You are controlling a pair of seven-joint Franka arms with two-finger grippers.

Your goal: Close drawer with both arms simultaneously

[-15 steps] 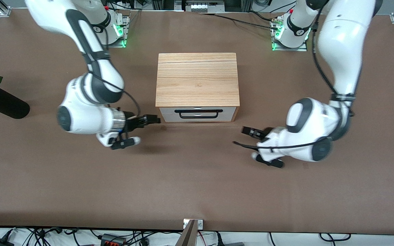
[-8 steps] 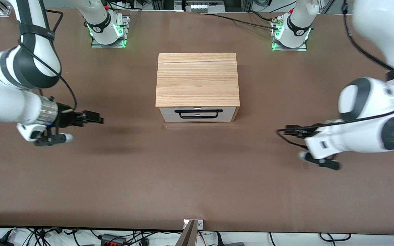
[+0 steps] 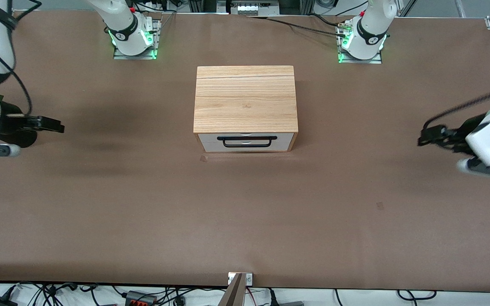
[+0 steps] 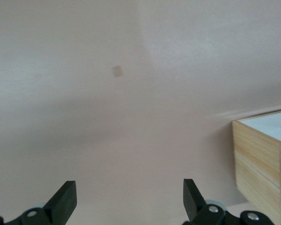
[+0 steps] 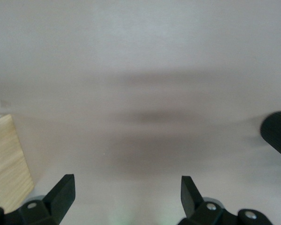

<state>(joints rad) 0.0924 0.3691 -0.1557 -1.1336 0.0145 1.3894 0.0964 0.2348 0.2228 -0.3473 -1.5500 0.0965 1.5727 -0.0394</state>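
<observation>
On my screen, nearest the front camera, I list a stretch of bare brown table (image 3: pixel 245 221) with one small pale mark (image 3: pixel 380 206) on it toward the left arm's end. Farther from the camera, mid-table, I log the wooden cabinet (image 3: pixel 245 98); its drawer (image 3: pixel 246 142) sits pushed in, white front panel flush with the cabinet face, black bar handle (image 3: pixel 247 141) showing on it. Left gripper (image 3: pixel 430 137): over the table at the left arm's end, well apart from the cabinet, fingers (image 4: pixel 64 201) spread wide and holding nothing in my left wrist view. Right gripper (image 3: pixel 49 125): over the table at the right arm's end, likewise well apart from the cabinet, fingers (image 5: pixel 63 194) released and empty, with a black vase (image 5: pixel 277 133) at the edge of its wrist view. Farthest from the camera I note both arm bases, the left base (image 3: pixel 360 42) and the right base (image 3: pixel 132 38), each lit green.
</observation>
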